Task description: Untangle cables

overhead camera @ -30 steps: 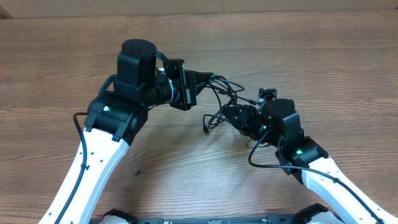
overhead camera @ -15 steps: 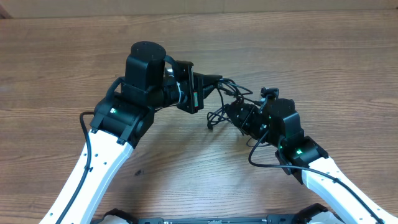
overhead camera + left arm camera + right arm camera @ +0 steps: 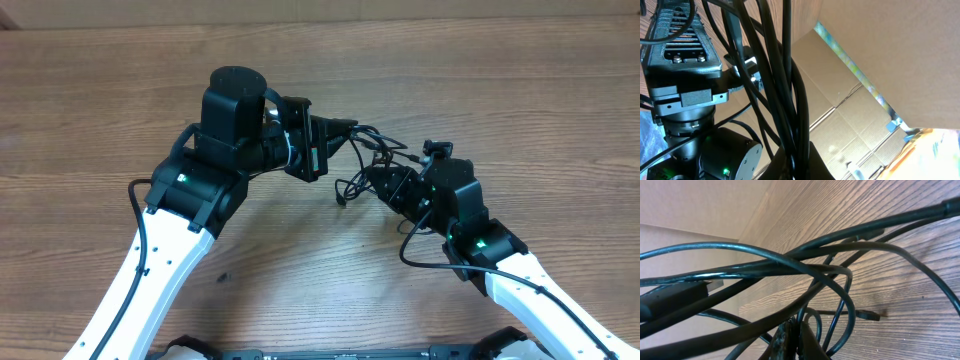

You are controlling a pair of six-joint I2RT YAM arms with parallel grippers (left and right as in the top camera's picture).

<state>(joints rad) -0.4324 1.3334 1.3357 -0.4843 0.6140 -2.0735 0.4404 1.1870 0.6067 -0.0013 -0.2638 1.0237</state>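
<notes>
Slight rightward shift of right gripper [image 3: 374, 183] since half a second ago. Closed tight on cables [image 3: 378, 152], likewise left gripper [image 3: 349, 129]. Tangle strung between both above table [image 3: 520, 90], one loose end hanging low.

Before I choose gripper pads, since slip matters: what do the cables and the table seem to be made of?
Cables: likely a rubber or plastic jacket, smooth black, slightly glossy; light streaks run along the strands and they bend in loose loops. Table: wood or wood-look laminate, matte brown, with visible grain lines; which one I cannot tell.
</notes>
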